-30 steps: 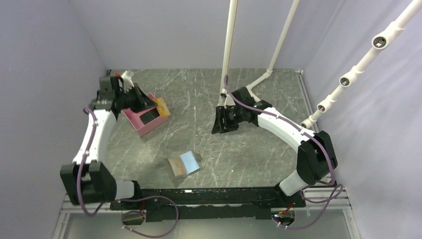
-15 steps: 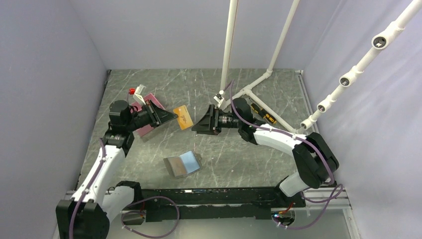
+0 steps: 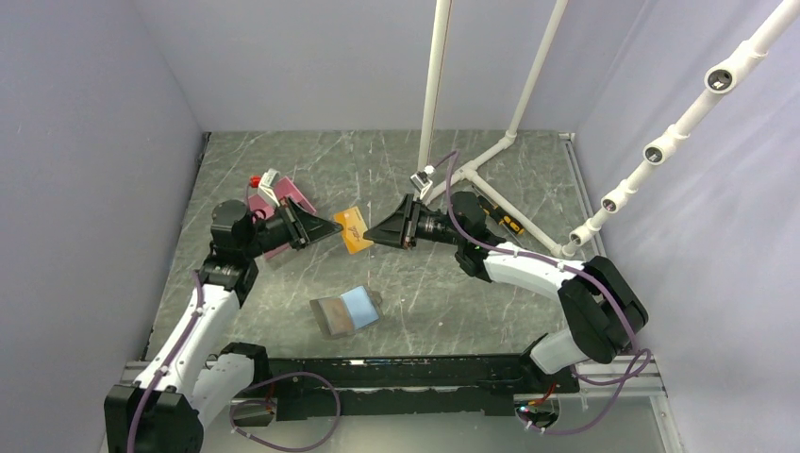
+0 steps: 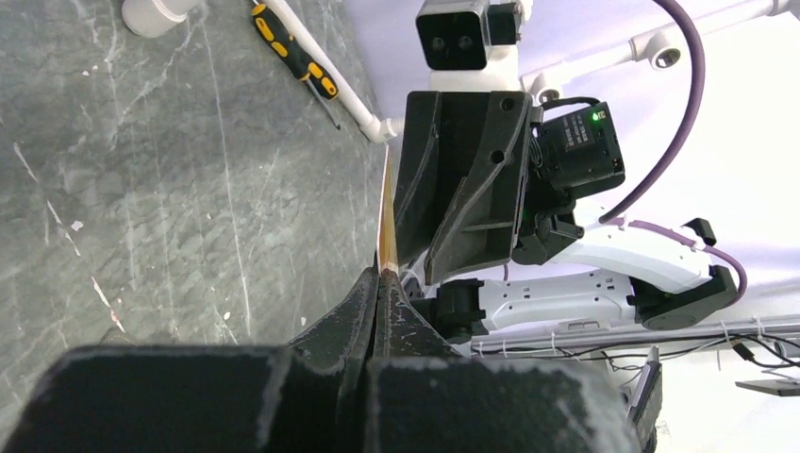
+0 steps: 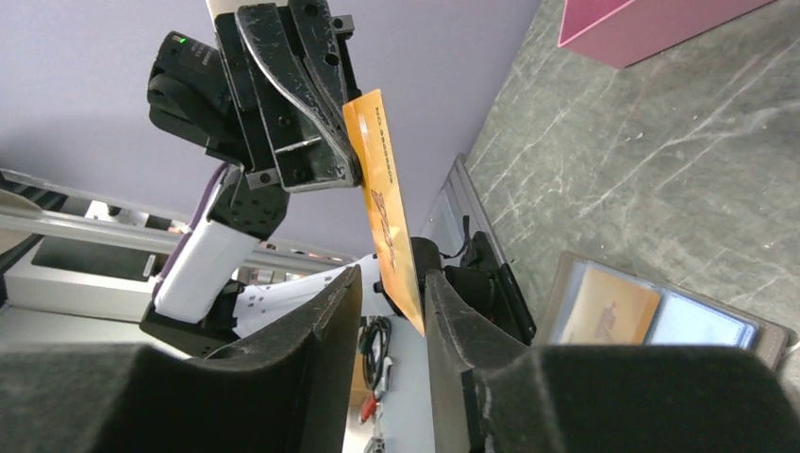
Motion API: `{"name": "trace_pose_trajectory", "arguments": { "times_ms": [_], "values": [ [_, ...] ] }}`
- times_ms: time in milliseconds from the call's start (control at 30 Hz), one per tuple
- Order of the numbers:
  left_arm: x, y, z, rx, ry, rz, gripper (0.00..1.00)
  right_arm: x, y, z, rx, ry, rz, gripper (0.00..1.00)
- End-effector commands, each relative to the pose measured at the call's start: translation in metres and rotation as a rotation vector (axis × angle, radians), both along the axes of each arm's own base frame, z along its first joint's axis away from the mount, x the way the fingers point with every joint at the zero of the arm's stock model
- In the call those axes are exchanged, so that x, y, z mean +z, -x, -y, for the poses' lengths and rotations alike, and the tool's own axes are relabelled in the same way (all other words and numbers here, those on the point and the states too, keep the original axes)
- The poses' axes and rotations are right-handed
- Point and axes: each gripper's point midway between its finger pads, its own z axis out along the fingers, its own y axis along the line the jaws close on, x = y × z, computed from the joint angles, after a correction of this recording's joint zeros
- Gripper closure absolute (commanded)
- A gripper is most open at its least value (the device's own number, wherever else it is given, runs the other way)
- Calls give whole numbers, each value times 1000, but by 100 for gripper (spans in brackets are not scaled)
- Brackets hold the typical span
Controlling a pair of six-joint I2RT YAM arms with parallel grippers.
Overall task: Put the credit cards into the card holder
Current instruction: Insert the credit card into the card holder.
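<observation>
We are holding the orange card in mid-air above the table, with one end pinched in the left tool, whose jaws are clamping flat on it. The right tool is straddling the card's free end. Its jaws are standing at a narrow gap, one on each side of the card, and as far as we can see they are not pressing on it. The card holder is lying open on the table, nearer the arm bases, with a second orange card showing inside it.

We are weighing three risks here. If the left tool lets go before the right one is biting, the card is going to drop. If the right jaws close off-square, they risk bending the card or twisting it out. A shallow bite would be leaving it loose for slotting into the holder.
</observation>
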Motion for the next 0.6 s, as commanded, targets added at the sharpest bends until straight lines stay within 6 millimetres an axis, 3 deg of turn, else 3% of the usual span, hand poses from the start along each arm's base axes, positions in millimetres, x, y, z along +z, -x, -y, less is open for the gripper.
{"name": "trace_pose_trajectory", "arguments": {
  "times_ms": [0, 167, 300, 400, 500, 533, 567],
  "values": [
    [4, 5, 6, -36, 30, 33, 100, 24, -1, -2, -11, -81, 67, 71],
    [-7, 11, 9, -50, 24, 7, 100, 12, -1, -5, -17, -66, 51, 100],
    [-21, 18, 8, -60, -18, -52, 100, -4, -1, -2, -35, -12, 52, 100],
    [-50, 27, -2, -12, -128, -197, 63, -26, 3, 6, -51, 70, 59, 100],
    [-78, 44, -17, 34, -249, -326, 37, -51, 9, 15, -50, 159, 66, 100],
    [-87, 51, -23, 54, -291, -376, 20, -59, 12, 17, -42, 189, 64, 100],
    [-94, 57, -28, 67, -328, -419, 16, -67, 16, 19, -32, 213, 64, 100]
  ]
}}
